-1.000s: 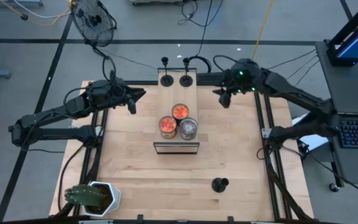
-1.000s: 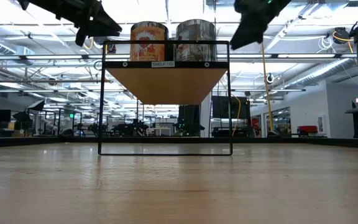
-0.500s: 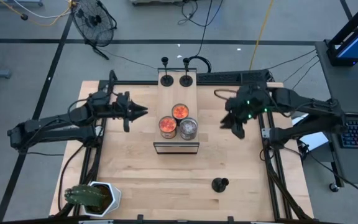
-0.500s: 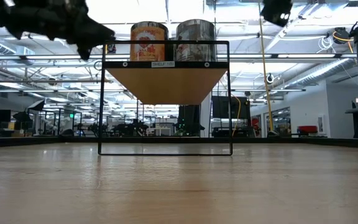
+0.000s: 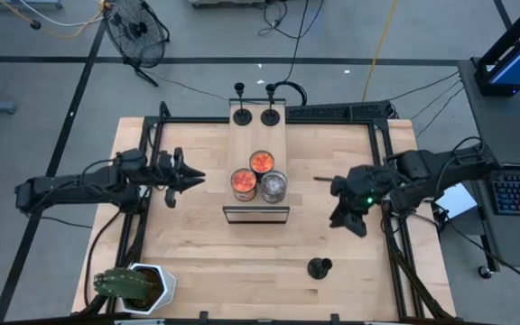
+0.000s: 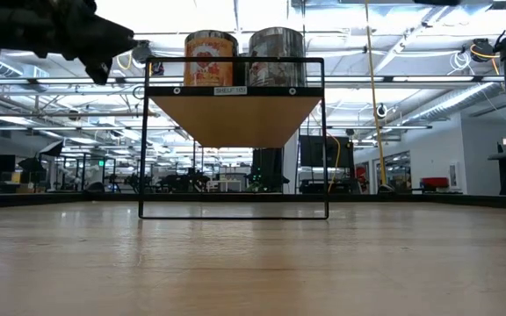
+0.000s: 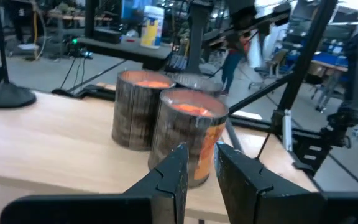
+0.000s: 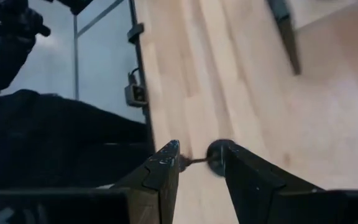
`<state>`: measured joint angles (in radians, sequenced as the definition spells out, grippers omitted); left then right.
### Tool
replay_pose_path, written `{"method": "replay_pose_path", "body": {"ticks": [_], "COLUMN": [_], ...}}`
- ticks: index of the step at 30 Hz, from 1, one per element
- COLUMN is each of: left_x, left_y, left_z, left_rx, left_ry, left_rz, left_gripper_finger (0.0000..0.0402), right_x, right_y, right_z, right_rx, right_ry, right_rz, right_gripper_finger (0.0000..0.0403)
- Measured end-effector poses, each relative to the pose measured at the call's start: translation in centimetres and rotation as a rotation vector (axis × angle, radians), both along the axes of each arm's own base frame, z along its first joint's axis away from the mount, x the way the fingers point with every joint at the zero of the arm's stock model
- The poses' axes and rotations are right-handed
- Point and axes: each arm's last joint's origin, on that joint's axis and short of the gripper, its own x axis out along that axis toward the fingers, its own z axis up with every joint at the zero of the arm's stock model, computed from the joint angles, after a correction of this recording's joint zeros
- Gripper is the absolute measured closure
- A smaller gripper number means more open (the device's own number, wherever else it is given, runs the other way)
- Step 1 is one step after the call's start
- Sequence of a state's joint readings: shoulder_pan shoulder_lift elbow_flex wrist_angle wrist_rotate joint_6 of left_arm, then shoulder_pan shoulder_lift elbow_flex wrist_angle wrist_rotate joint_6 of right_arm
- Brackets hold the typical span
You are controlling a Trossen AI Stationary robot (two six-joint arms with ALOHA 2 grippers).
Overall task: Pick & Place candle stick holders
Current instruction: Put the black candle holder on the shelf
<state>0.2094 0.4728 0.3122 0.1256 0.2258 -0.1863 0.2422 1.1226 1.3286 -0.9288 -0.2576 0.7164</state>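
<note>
Both arms have swung toward the near half of the table (image 5: 197,262) since a second ago: the right gripper (image 5: 347,217), then up beside the far end of the shelf (image 5: 256,213), now hangs over the table's right side, and the left gripper (image 5: 188,178) has dropped from the shelf's far left corner to a spot level with the jars (image 5: 260,177).

The right gripper's fingers (image 8: 160,168) stand slightly parted with nothing between them, and its wrist view looks down past them at one candle stick holder (image 5: 320,267) standing upright on the wood near the table's front right. The gripper is above and apart from it, not touching.

Two more candle stick holders (image 5: 254,116) stand upright on the far end of the shelf top, side by side.

The left gripper hovers just left of the jars, level with the shelf top in the low view. Its fingers (image 7: 173,177) are a narrow gap apart and hold nothing, pointing at the nearest orange-topped jar.

A potted plant (image 5: 132,286) sits at the table's front left corner.
</note>
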Motion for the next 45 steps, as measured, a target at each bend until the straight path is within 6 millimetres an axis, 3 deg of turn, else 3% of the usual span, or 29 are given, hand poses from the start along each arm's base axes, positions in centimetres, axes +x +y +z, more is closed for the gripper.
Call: {"method": "replay_pose_path", "body": {"ticks": [10, 24, 45], "left_x": [0.4, 0.5, 0.5], "left_y": [-1.4, -1.9, -1.9], "left_z": [-0.3, -0.3, -0.3], "left_rx": [0.040, 0.049, 0.046], "left_ry": [0.020, 0.022, 0.021], "left_rz": [0.000, -0.031, -0.030], "left_gripper_finger": [0.0314, 0.0314, 0.0314], "right_x": [1.5, 2.3, 2.6], "right_y": [3.2, 6.1, 6.5], "right_z": [-1.7, -3.6, -3.9], "right_rx": [-0.017, 0.065, 0.059], "right_ry": [0.079, 0.257, 0.262], "right_rz": [0.047, 0.084, 0.093], "right_gripper_finger": [0.0291, 0.0338, 0.0348]}}
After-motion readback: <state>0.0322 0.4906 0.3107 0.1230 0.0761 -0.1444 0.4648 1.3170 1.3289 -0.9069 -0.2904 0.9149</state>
